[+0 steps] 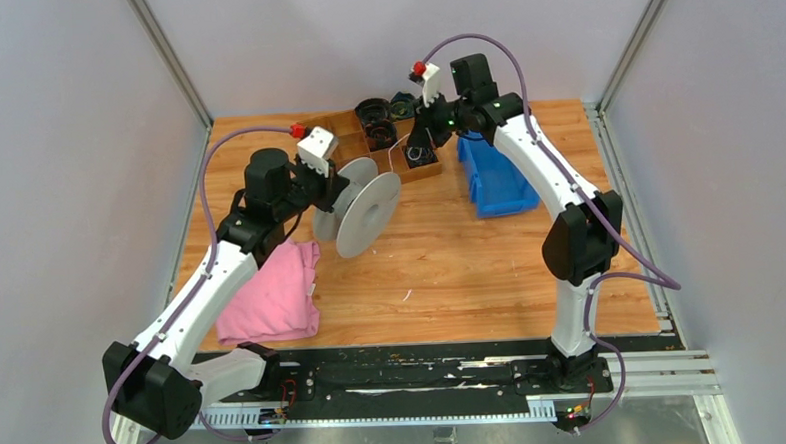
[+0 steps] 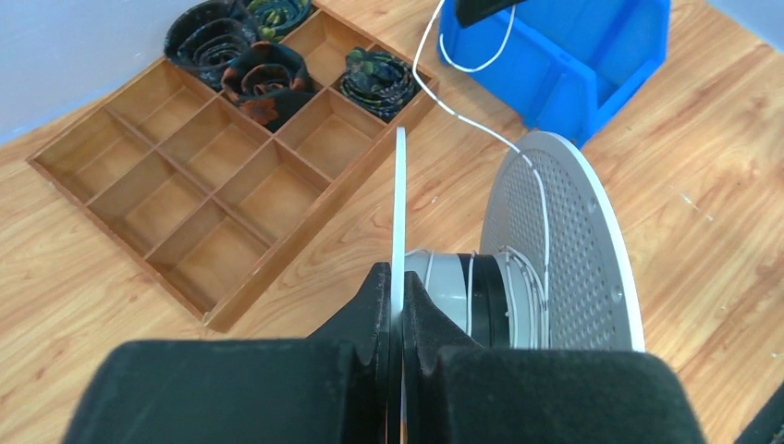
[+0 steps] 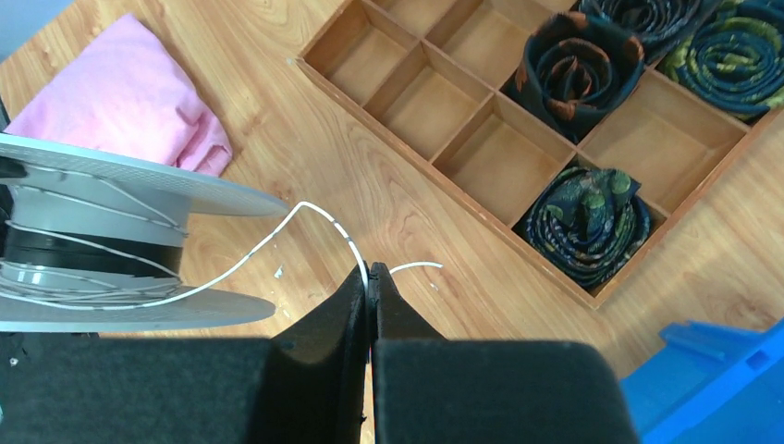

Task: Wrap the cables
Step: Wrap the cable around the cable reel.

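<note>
A grey spool [image 1: 367,211] with two round flanges is held up in the air over the table. My left gripper [image 2: 399,289] is shut on the spool's near flange [image 2: 400,199]. Thin white cable [image 2: 541,208] is wound a few turns round the spool's core [image 3: 88,254] and runs off toward the back. My right gripper [image 3: 368,282] is shut on this cable [image 3: 305,215] near its free end, which curls out just past the fingertips. In the top view the right gripper [image 1: 418,146] hangs over the wooden tray, right of the spool.
A wooden divider tray [image 1: 350,124] at the back holds several rolled dark ties [image 3: 584,217]. A blue bin [image 1: 495,182] sits right of it. A pink cloth [image 1: 272,292] lies at the left, near the left arm.
</note>
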Controlling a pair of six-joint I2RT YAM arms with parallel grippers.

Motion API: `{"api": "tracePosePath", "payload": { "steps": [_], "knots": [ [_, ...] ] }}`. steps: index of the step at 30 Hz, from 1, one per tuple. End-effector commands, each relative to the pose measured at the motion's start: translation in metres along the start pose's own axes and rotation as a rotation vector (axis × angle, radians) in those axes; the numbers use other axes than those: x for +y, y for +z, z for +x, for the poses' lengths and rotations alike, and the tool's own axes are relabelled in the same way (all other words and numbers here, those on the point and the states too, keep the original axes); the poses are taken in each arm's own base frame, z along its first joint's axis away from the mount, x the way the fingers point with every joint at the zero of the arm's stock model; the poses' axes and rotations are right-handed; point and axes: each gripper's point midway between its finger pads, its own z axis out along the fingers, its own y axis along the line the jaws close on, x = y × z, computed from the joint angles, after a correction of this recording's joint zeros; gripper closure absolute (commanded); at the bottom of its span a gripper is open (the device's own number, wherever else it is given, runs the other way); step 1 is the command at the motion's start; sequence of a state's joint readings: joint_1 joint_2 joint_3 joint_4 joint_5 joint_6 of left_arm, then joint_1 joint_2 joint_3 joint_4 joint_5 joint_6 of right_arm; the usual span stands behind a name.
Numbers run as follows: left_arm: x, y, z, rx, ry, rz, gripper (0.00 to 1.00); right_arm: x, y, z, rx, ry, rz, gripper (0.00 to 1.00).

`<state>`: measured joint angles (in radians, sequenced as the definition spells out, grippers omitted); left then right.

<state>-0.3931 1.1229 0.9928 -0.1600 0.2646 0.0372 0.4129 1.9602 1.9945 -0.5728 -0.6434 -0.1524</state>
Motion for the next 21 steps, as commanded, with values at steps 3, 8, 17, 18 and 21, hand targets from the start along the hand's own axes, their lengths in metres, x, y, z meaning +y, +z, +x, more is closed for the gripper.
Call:
{"api": "tracePosePath", "payload": {
  "steps": [3, 8, 17, 18, 21],
  "knots": [
    [-0.001, -0.013, -0.058, -0.168, -0.043, 0.03, 1.0, -0.02, -0.003, 0.015, 0.009, -0.02, 0.045, 0.99],
    [0.011, -0.016, -0.067, -0.187, -0.101, -0.024, 1.0, -0.019, 0.001, 0.038, 0.045, -0.005, 0.021, 0.99],
    [0.032, -0.022, -0.082, -0.226, -0.239, -0.09, 0.99, -0.008, 0.014, 0.076, 0.095, 0.043, -0.062, 0.99],
    [0.033, -0.022, -0.083, -0.227, -0.255, -0.094, 1.0, -0.006, 0.015, 0.078, 0.095, 0.055, -0.074, 0.99],
    [0.034, -0.021, -0.085, -0.232, -0.302, -0.091, 1.0, 0.002, 0.02, 0.084, 0.1, 0.08, -0.106, 0.99]
  ]
}}
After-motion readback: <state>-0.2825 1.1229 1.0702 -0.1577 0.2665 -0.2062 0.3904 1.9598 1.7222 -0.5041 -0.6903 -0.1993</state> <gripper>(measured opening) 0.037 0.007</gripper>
